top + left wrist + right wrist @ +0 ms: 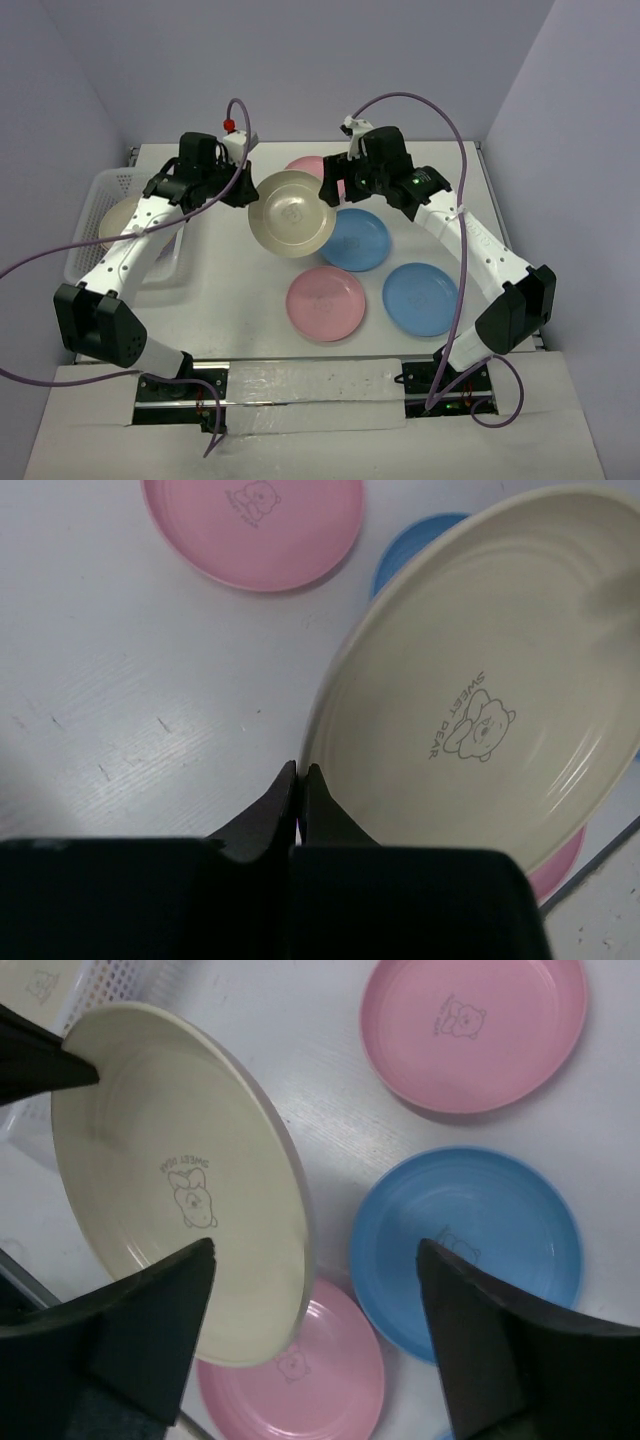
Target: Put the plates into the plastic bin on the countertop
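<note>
Cream plastic catches our eye first: the cream plate (292, 213) is off the bench (230, 290), tilted in the air over its middle, between the two hands. We see the left hand (250, 190) clenched on the rim of the plate on the side toward the left edge, its fingertips pinched together over the thin lip. The right hand (333, 190) is released, with its fingers spread wide and the plate's opposite rim in the gap between them. We cannot tell whether either finger touches it.

Along the left edge stands the plastic bin (100, 190), and in it we make out a second cream plate (118, 225), partly hidden by the left arm.

Four plates lie flat on the bench:
- The near pink plate (326, 303) lies toward the near edge.
- The far pink plate (305, 165) peeks out by the far edge.
- The middle blue plate (358, 240) sits just beside the raised plate.
- The right blue plate (421, 298) lies closer to the right edge.
</note>
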Controlling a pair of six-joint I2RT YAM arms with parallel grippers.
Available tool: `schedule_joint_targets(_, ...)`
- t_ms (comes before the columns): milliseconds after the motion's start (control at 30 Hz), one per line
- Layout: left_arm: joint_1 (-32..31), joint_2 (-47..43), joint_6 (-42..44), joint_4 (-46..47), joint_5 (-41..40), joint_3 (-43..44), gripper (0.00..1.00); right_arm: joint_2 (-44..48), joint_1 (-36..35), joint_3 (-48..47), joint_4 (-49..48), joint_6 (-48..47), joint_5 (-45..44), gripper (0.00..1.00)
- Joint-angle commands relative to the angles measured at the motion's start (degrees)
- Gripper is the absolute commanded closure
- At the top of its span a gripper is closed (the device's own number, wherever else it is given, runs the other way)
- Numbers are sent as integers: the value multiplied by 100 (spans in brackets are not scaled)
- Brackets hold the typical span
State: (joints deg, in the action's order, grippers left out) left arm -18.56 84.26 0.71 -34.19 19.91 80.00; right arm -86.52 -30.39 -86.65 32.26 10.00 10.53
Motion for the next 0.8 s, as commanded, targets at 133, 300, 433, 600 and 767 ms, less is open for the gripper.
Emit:
schedule_joint_targets(133, 1613, -457, -198, -263, 610, 112, 100, 101, 18, -103, -19, 81, -86, 0)
schedule_joint_targets(300, 3535, -473, 383, -665, 419, 150, 100, 73, 159, -35, -26, 108, -5, 0)
schedule_joint_targets(433, 4672, -109, 766, -977, 113, 291, 100, 8, 304, -5, 13, 103, 130, 0)
schedule_joint_targets(600, 5180, 419, 871, -864, -287, 313, 100, -31, 397, 140, 17, -8, 309, 0)
schedule_joint_targets(767, 5240, 881, 738, -545, -737, 227, 100, -14, 420, 350, 17, -112, 429, 0)
